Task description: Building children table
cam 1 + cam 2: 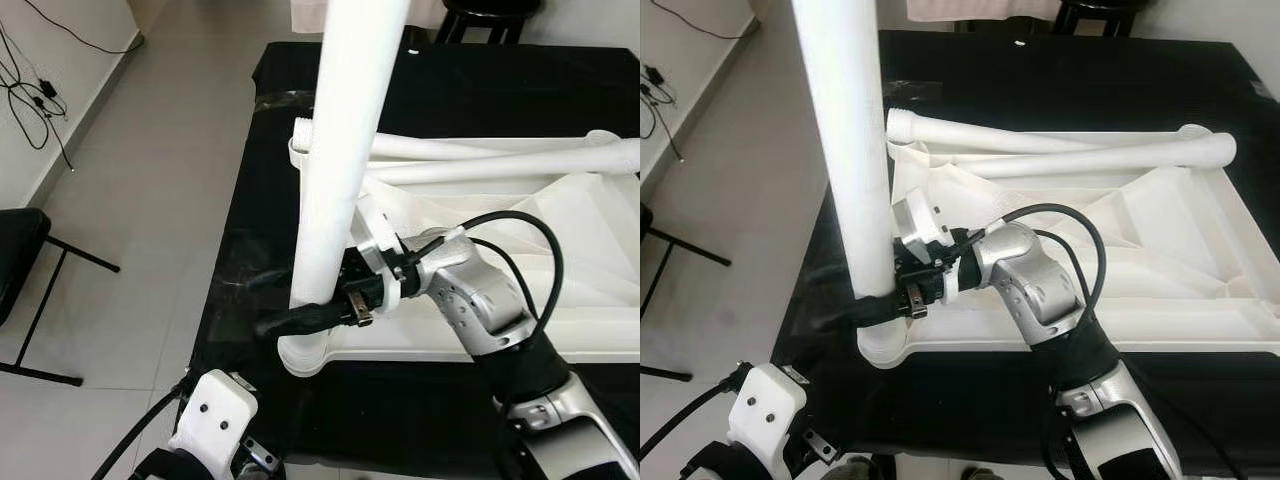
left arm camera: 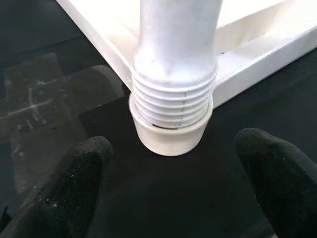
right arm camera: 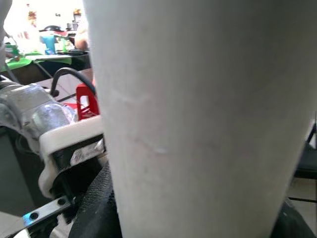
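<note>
White table leg (image 1: 845, 140) stands upright in the corner socket (image 1: 883, 350) of the upturned white tabletop (image 1: 1200, 290), at 7 o'clock of the black mat (image 1: 1060, 80). Right gripper (image 1: 875, 308) clenched around the leg low down, just above the socket. Left gripper (image 2: 173, 183) released, fingers (image 2: 74, 183) spread either side of the threaded leg base. Two more legs (image 1: 1060, 150) lie across the tabletop's 12 o'clock edge.
</note>
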Robot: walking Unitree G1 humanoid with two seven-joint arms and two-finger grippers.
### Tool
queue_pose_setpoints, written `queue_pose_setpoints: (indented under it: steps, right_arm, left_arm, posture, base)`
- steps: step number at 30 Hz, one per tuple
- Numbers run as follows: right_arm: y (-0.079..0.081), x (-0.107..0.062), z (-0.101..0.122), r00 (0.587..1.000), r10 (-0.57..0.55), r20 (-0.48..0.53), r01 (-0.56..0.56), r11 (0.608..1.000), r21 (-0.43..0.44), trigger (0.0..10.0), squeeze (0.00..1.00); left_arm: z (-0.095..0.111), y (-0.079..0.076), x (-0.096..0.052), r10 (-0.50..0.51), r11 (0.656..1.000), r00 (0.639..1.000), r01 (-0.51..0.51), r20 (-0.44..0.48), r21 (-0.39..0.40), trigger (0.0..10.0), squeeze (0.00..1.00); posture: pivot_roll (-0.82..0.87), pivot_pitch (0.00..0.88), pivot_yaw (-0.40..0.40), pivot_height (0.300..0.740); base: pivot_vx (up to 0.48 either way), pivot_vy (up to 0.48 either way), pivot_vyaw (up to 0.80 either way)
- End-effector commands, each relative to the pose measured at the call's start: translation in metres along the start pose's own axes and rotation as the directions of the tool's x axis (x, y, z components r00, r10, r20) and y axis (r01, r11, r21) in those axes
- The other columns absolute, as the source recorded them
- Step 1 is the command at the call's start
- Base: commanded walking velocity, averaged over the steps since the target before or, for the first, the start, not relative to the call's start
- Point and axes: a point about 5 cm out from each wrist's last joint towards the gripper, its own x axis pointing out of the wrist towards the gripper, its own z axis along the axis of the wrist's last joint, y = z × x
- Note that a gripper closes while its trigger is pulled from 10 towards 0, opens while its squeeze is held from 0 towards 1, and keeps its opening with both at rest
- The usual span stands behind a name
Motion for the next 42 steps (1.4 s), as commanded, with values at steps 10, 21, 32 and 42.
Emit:
queue_pose_setpoints:
  steps: [10,21,32,42]
  right_arm:
    - [0.016,0.009,-0.017,0.98,0.161,-0.118,-0.158,0.987,0.039,10.0,0.0]
    - [0.014,0.005,-0.017,0.962,0.209,-0.173,-0.208,0.978,0.028,10.0,0.0]
    - [-0.002,0.011,-0.02,0.979,0.11,-0.171,-0.107,0.994,0.026,10.0,0.0]
    - [-0.019,0.005,-0.024,0.987,-0.099,-0.125,0.107,0.992,0.062,10.0,0.0]
  left_arm:
    - [-0.002,-0.016,-0.024,-0.036,0.996,0.996,0.03,-0.08,-0.083,10.0,0.0]
    - [-0.003,-0.019,-0.031,0.02,0.985,0.996,-0.035,-0.091,-0.168,10.0,0.0]
    - [0.001,-0.021,-0.024,-0.028,0.986,0.999,0.021,-0.04,-0.167,10.0,0.0]
    - [0.002,-0.021,-0.02,-0.052,0.99,0.998,0.049,-0.023,-0.135,10.0,0.0]
  posture:
    - [0.07,0.325,-0.036,0.74]
    - [0.06,0.34,-0.055,0.74]
    - [0.05,0.344,-0.075,0.74]
    - [0.05,0.337,-0.074,0.74]
  base:
    - [0.0,0.0,0.0]
    - [0.0,0.0,0.0]
    - [0.0,0.0,0.0]
    - [0.0,0.0,0.0]
